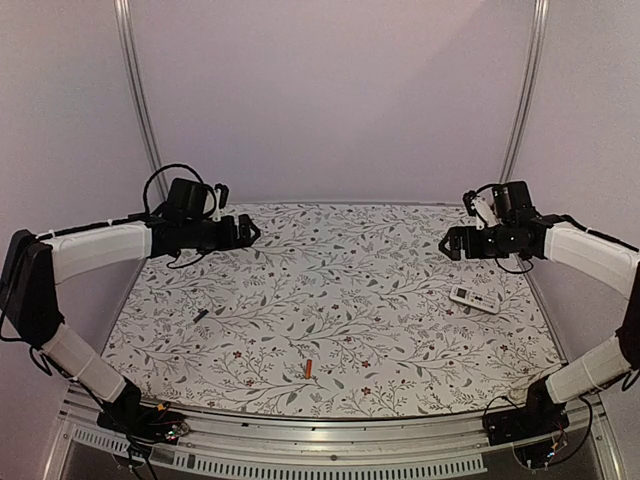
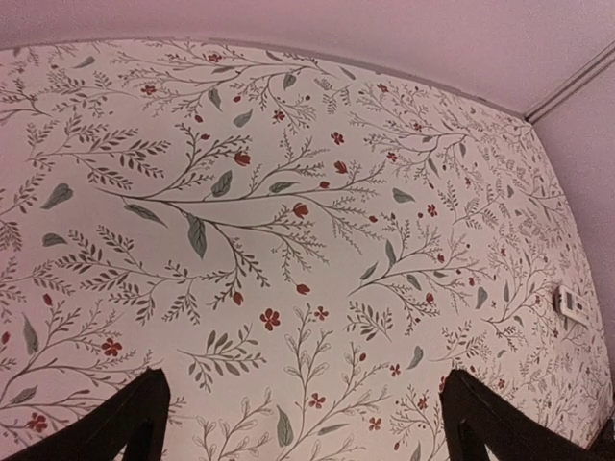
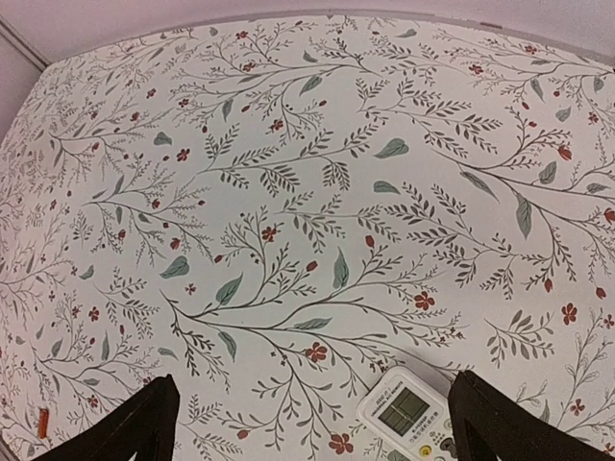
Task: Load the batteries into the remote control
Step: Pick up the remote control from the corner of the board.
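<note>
Surface (image 1: 350, 300): flat, with a white floral-print covering. Remote control (image 1: 474, 298): white, face up with screen and buttons showing, lying on the right side, near and below the right end effector (image 1: 448, 243). Orange-red battery (image 1: 309, 369): lying near the front edge at centre, well apart from the remote control. Small dark object (image 1: 201, 314): lying on the left side, too small to identify. Left end effector (image 1: 250, 232): raised over the far left of the surface, fingers spread wide apart, nothing between them. Right end effector: raised over the far right, fingers likewise wide apart and empty.
</note>
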Robot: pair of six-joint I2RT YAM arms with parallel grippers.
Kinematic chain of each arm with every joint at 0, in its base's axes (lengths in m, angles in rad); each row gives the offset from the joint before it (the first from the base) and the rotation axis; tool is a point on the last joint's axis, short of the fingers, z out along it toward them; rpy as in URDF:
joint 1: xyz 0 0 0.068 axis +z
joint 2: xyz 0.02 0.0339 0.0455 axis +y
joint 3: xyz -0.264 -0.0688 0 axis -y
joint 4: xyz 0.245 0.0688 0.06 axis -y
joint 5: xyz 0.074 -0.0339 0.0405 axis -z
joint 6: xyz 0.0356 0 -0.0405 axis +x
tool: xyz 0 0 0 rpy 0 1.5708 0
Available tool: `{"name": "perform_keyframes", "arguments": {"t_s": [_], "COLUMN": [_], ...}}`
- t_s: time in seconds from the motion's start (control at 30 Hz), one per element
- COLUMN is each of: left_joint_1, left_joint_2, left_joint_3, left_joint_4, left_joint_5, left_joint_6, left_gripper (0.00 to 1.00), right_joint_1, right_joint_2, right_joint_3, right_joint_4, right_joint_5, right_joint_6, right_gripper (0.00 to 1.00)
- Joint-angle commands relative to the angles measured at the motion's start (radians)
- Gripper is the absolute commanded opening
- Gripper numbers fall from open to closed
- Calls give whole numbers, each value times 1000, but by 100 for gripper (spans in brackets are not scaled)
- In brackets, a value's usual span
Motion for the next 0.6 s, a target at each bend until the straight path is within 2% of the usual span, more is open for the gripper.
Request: {"name": "perform_keyframes", "arguments": {"t_s": [0.0,0.33,0.57], "left_joint_1": [-21,-26,-27], "left_joint_2": [8,-7,1], "left_joint_3": [-28,-78,-82], "left_joint_4": [42,122,147], "left_joint_5": [62,206,257], "left_joint_6": [26,49,49], "left_gripper": [100,100,99], "right_joint_1": [28,89,92], "right_joint_2": [63,246,368], "right_joint_3": [38,165,216], "right_joint_4": [-139,-409,-525], "right_joint_5": [53,174,357], "right_joint_6": [-70,-171,-244], "right_gripper": [99,99,99]}}
